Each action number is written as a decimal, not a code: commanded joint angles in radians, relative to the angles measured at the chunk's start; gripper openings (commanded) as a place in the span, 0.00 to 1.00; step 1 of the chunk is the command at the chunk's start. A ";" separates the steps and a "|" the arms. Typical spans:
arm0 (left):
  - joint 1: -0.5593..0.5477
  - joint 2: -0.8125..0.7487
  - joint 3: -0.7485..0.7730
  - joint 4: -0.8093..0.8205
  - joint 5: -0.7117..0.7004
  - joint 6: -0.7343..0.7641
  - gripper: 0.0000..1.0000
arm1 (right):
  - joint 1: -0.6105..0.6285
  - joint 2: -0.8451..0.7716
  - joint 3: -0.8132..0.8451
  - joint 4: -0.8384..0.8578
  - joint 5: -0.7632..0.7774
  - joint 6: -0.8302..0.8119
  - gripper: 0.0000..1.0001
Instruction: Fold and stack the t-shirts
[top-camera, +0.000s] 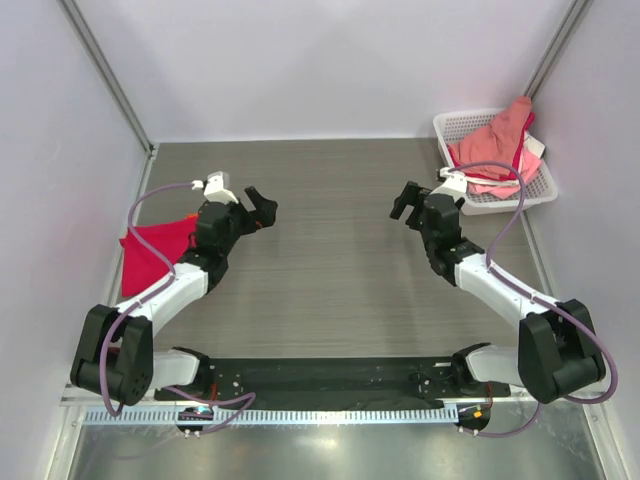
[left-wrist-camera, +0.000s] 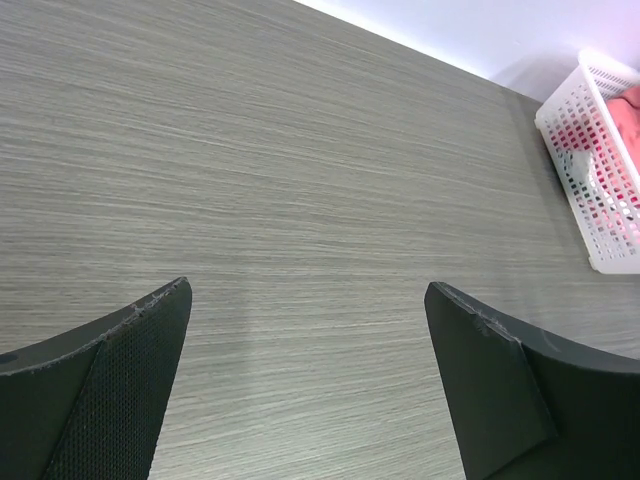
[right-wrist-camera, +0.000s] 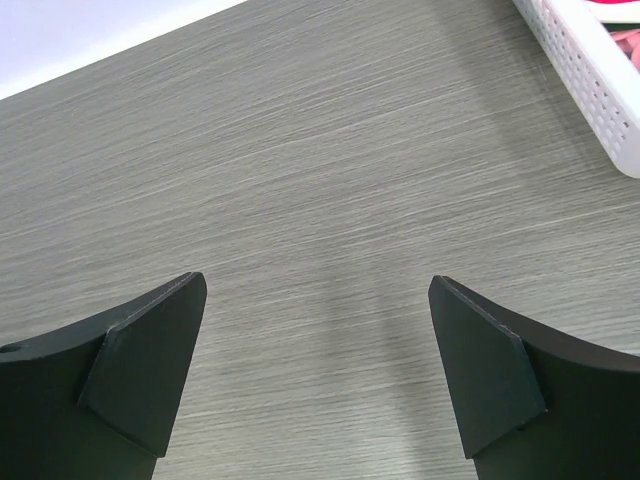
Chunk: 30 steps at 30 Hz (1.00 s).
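Checking both tools first: my left gripper (top-camera: 262, 210) and right gripper (top-camera: 403, 202) each have their jaws spread wide, nothing between them. They hang above the bare middle of the table (top-camera: 330, 290), tips turned in toward each other. Both wrist views show only wood grain between the fingers.

Key relation, read on the top view. The salmon-pink t-shirt (top-camera: 492, 145) sits bunched in the white mesh basket (top-camera: 510, 203) at the table's far right corner. That puts it at about 2 o'clock from my right gripper and near it. From my left gripper it is at 3 o'clock, well apart, across the table. So the right arm is the nearer one for that pick.

The pink heap runs roughly 7 to 1 o'clock, with one end poking up over the basket's far rim. A crimson strip (top-camera: 521, 158) shows beside the pink, probably another tee underneath, but I can't tell how much of it is there.

A crimson t-shirt (top-camera: 150, 250) lies on the table at the left edge, about 8 o'clock from my left gripper. It is back beside my left forearm, which partly hides it. Its shape looks flattish, long axis about 12 to 6.

My judgement: the right arm needs to swing out toward 2 o'clock and come down over the basket rim, not through its wall.
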<state>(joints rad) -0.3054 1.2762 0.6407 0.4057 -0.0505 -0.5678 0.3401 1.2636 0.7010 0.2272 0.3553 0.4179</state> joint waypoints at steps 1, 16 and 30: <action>0.003 -0.012 0.030 0.013 0.023 0.016 1.00 | -0.004 0.006 0.057 0.017 0.054 0.015 1.00; 0.005 0.064 0.106 -0.030 0.138 0.045 1.00 | -0.108 0.126 0.247 -0.213 0.173 0.099 1.00; 0.005 0.034 0.080 -0.007 0.143 0.054 1.00 | -0.513 0.424 0.595 -0.413 0.139 0.350 0.71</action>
<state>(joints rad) -0.3054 1.3285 0.7136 0.3759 0.0727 -0.5381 -0.1402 1.6260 1.2293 -0.1452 0.4740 0.6731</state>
